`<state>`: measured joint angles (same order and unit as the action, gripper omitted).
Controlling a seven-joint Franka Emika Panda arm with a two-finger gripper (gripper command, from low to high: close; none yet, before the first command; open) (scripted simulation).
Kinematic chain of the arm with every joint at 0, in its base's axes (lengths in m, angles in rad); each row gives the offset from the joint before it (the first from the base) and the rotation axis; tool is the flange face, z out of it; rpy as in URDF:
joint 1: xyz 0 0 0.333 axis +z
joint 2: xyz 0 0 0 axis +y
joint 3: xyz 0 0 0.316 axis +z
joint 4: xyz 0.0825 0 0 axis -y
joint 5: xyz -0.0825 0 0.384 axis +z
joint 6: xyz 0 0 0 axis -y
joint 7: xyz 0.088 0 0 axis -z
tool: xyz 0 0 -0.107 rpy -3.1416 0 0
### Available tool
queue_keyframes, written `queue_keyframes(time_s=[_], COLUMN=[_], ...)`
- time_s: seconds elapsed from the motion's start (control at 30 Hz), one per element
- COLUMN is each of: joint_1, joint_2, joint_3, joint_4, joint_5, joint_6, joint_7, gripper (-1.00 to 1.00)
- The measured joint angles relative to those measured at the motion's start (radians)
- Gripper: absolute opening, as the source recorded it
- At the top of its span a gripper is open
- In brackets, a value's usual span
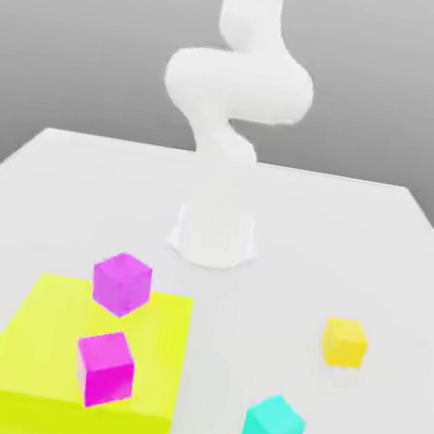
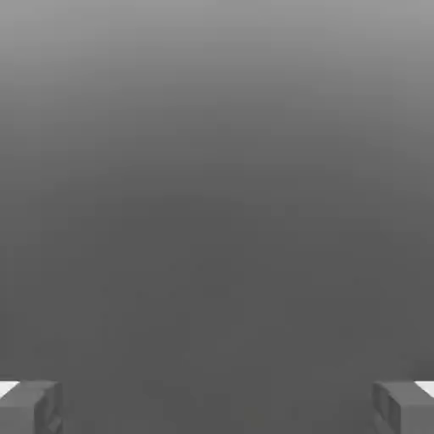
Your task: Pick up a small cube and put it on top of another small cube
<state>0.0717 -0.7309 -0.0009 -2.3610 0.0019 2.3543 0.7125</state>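
Exterior view's left: back cube (image 1: 121,285), front cube (image 1: 105,369) on block (image 1: 30,349); exterior view's right (on table (image 1: 298,235)): nearer cube (image 1: 273,431), farther cube (image 1: 344,343).

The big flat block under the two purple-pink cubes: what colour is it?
The block is bright yellow, best seen in the exterior view.

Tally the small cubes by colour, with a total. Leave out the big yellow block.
Purple cube: 1
Magenta cube: 1
Orange-yellow cube: 1
Turquoise cube: 1
Total: 4
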Motion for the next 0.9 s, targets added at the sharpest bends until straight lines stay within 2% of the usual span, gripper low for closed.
queue_keyframes(time_s=[0.37, 0.6, 0.7, 0.87, 0.9], joint_1=[0.342, 0.526, 0.557, 0.617, 0.627], joint_2=[0.374, 0.654, 0.767, 0.949, 0.972], joint_3=[0.030, 0.115, 0.110, 0.030, 0.020], joint_4=[-0.307, -0.518, -0.529, -0.502, -0.498], joint_5=[0.031, 0.025, -0.024, -0.092, -0.096], joint_6=[0.282, 0.487, 0.577, 0.726, 0.745], joint_7=[-0.479, -0.799, -0.804, -0.759, -0.756], gripper=[0.00, 0.00, 0.00, 0.00, -1.00])
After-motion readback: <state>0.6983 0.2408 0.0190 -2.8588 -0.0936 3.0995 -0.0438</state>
